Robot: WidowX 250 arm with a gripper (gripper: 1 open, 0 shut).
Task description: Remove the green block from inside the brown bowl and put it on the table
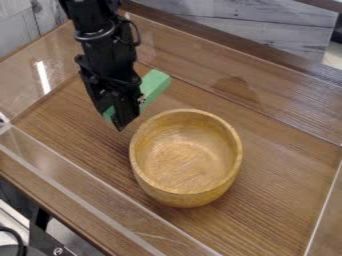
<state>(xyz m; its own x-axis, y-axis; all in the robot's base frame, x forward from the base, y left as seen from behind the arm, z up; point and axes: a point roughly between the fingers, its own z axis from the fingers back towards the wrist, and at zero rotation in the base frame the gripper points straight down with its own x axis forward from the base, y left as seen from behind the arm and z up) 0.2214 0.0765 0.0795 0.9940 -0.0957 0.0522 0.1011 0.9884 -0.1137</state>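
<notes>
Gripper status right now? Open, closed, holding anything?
Gripper: closed on the green block, held left of the brown bowl, above the table.

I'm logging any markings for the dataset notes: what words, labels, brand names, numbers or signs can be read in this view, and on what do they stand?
None: no readable text, number or sign shows anywhere.
green block: plain, no marking.
brown bowl: only wood grain.
gripper and black arm: no legible label.
table: only wood grain and glare.
</notes>
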